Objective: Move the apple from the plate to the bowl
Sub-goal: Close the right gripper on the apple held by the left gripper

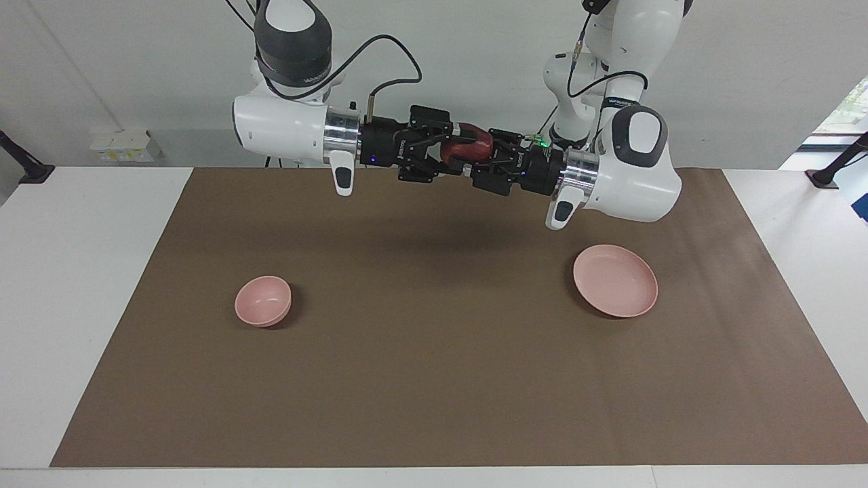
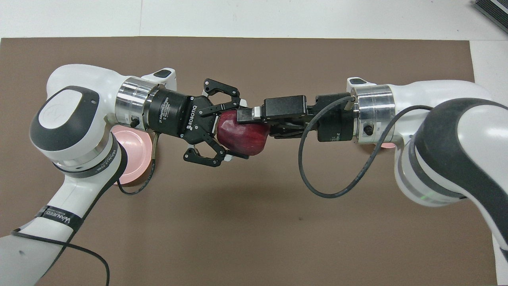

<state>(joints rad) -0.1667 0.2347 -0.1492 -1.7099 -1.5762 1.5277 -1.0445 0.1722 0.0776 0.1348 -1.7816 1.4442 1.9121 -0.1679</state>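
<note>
The dark red apple (image 1: 471,144) (image 2: 238,140) hangs in the air over the brown mat, between the plate and the bowl. My left gripper (image 1: 477,153) (image 2: 237,131) is shut on it from the plate's side. My right gripper (image 1: 456,150) (image 2: 247,124) meets it from the bowl's side, one finger on top of the apple and one beneath, closing on it. The pink plate (image 1: 615,280) (image 2: 133,153) lies bare at the left arm's end, partly covered by that arm in the overhead view. The small pink bowl (image 1: 263,300) stands with nothing in it at the right arm's end.
A brown mat (image 1: 434,379) covers most of the white table. A black cable (image 2: 317,186) loops down from the right wrist. Only a sliver of the bowl (image 2: 387,145) shows under the right arm in the overhead view.
</note>
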